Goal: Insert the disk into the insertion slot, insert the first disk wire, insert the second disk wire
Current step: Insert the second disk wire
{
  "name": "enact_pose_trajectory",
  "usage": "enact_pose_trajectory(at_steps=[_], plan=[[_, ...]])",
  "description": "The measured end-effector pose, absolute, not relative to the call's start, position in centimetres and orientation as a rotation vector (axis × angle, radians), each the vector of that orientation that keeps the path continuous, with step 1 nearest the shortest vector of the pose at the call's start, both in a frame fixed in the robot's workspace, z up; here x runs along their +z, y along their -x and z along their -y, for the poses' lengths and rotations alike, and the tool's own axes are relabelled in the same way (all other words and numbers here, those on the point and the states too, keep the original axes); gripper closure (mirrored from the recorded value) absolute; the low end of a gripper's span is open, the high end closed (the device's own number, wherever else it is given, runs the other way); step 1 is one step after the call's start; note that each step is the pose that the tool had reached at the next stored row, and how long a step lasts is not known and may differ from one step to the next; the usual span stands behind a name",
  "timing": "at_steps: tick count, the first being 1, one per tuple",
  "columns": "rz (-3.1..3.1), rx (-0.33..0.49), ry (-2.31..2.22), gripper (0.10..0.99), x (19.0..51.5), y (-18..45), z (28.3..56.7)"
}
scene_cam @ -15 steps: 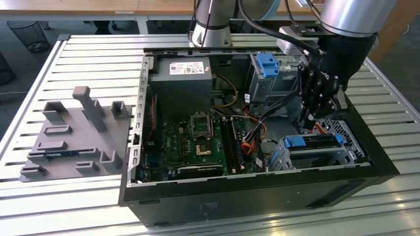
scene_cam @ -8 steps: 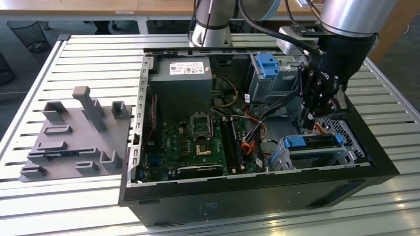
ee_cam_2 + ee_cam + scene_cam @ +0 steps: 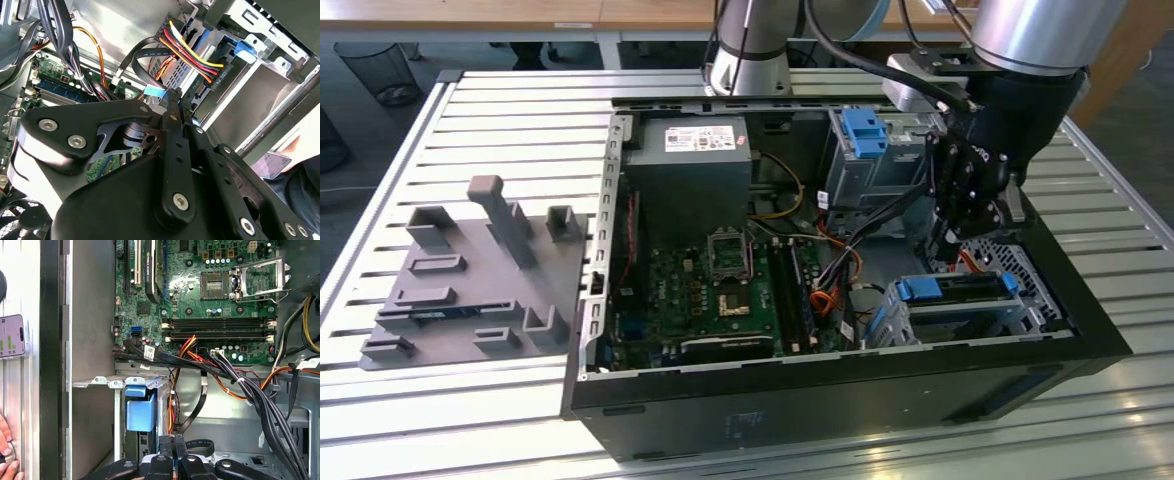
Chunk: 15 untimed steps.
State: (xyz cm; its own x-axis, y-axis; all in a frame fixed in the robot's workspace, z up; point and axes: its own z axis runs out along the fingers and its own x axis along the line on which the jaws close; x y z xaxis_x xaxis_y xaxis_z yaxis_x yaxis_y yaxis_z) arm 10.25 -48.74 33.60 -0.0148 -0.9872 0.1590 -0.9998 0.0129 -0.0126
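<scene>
Disk (image 3: 961,289) sits in insertion slot (image 3: 983,319), inside open computer case (image 3: 854,395). We see pincer (image 3: 172,440) pinched together on black wire (image 3: 194,411). Slatted metal tabletop (image 3: 494,110) beneath case.

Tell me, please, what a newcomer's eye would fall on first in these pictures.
The open computer case on the slatted table stands out first, its green circuit board bare in the middle. At the exterior view's right, the black gripper reaches inside, shut on a black cable, close by the disk in its bright blue frame, seated in the silver cage.
</scene>
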Motion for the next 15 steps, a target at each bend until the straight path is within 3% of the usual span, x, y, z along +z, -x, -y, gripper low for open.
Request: enact_pose_trajectory(at_steps=[5, 10, 15], plan=[[2.17, 0.162, -2.14, 0.945, 33.6, -10.3, 49.0], [2.214, 0.074, -2.182, 0.945, 33.6, -10.3, 49.4], [2.229, 0.04, -2.197, 0.945, 33.6, -10.3, 50.8]])
